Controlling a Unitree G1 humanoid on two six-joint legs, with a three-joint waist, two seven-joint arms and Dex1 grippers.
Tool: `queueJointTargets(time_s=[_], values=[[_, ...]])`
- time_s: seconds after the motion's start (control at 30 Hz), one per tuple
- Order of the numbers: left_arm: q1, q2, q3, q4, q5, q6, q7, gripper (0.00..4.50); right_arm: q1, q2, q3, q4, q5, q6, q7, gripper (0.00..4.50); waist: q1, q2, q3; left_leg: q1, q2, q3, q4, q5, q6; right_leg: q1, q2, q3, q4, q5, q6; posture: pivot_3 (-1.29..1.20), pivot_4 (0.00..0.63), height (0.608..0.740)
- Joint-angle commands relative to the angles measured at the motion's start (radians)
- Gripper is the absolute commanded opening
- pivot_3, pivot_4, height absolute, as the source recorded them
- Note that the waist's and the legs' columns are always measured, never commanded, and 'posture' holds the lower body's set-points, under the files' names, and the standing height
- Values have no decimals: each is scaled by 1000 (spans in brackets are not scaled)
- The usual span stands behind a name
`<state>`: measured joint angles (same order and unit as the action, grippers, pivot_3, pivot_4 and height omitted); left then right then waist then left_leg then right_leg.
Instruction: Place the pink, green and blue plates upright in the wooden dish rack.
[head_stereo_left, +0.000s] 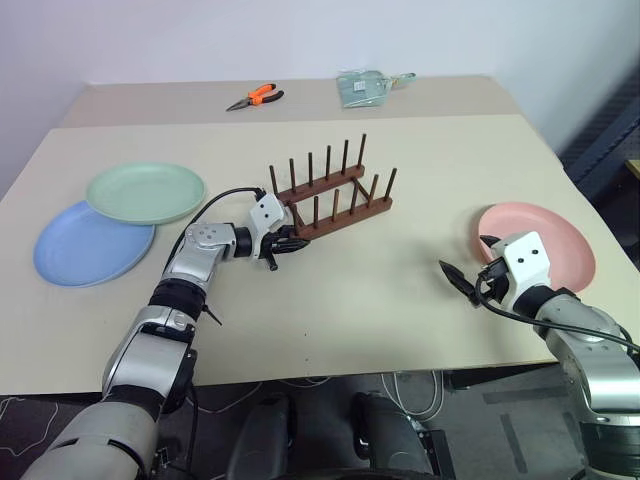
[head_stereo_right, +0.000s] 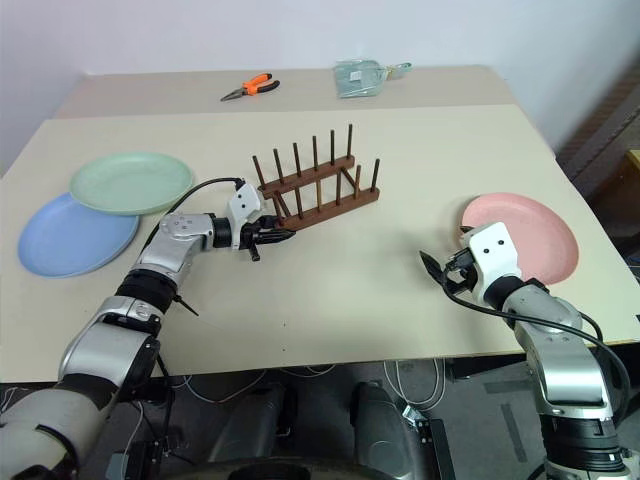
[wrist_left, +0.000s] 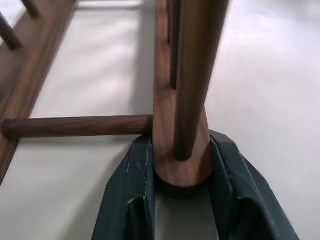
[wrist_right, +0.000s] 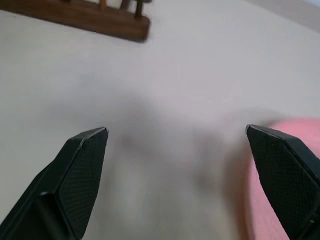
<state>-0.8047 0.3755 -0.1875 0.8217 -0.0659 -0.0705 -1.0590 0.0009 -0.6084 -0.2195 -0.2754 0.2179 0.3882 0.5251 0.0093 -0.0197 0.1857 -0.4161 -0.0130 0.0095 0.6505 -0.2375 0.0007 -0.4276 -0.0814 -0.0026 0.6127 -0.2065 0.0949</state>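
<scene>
Left wrist view has the left gripper (wrist_left: 182, 200) with its fingers (wrist_left: 130, 195) clenched on the near rail end of the wooden dish rack (head_stereo_left: 335, 200) at mid-desk (head_stereo_left: 400, 290). Right gripper (head_stereo_left: 468, 268) hangs spread wide beside the pink plate (head_stereo_left: 550, 235), near the desk's right edge. Green plate (head_stereo_left: 145, 192) overlaps the blue plate (head_stereo_left: 85, 250) far left; bare desk lies between.

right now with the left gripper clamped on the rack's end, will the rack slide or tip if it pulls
The wooden dish rack probably slides: it sits flat on two rails, empty. It looks stiff, so it should move as one piece. Held by the left gripper at one rail end, it may swivel.
</scene>
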Motion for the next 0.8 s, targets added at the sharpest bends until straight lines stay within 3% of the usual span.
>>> queueJointTargets(time_s=[0.03,0.27,0.47,0.53,0.63,0.73,0.8], values=[[65,10,-14,-84,-15,-16,-98,782,-31,-12,-20,0,-4,-15,-4,4500,-1,0,0,0,0,0,0,0,0,0,0,0,0,0,0,0,150,738],[217,94,-24,-412,-65,123,-219,782,-84,-35,-8,97,-33,-58,13,4500,0,0,0,0,0,-1,0,0,0,0,0,0,0,-2,-3,0,150,738],[259,149,-9,-414,1,130,-107,3762,-97,-63,-1,149,-49,-88,52,4500,0,0,0,0,0,-1,0,0,0,0,0,0,0,-1,-2,0,150,738],[294,186,3,-447,-2,154,-91,3762,-89,-76,3,144,-38,-93,89,4500,-6,1,0,1,1,-1,0,0,0,0,0,0,1,-1,-1,0,150,738],[361,234,35,-532,-45,221,-88,3803,-62,-87,13,99,-6,-72,155,3687,-22,1,0,2,2,-1,0,0,0,1,1,0,2,-1,-1,0,150,738],[488,286,58,-735,-141,351,-127,2980,8,-108,63,-16,41,-18,245,2131,-31,1,0,5,4,0,-2,0,0,2,2,1,2,-1,-3,0,150,738],[548,277,47,-862,-200,441,-113,1961,45,-108,113,-72,56,7,280,1005,-28,2,-1,6,5,0,-3,0,0,2,3,2,2,-2,-3,0,150,738]])
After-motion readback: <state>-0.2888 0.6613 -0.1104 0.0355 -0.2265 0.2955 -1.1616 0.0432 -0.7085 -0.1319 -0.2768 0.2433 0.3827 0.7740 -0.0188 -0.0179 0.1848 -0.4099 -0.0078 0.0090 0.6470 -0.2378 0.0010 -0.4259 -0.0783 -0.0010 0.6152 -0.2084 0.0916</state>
